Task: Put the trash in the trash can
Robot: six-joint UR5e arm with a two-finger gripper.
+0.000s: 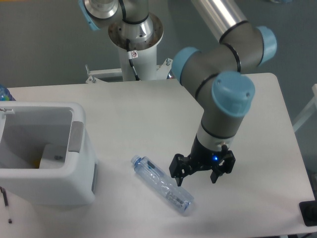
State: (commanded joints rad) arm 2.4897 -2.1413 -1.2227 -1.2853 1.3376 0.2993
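A clear plastic bottle (162,184) with a bluish cap lies on its side on the white table, slanting from upper left to lower right. My gripper (197,179) hovers just right of the bottle's middle, fingers spread open and holding nothing. Its left finger (179,179) is still well above the bottle. The trash can (47,153), a large white boxy bin with a grey panel, stands at the table's left edge. Inside it I see a pale flat sheet and a small yellowish bit. The paper packet cannot be made out clearly.
The arm's base column (134,59) rises at the table's back centre. A dark object (309,213) sits off the table's right front corner. A thin dark stick (6,203) lies by the bin's front left.
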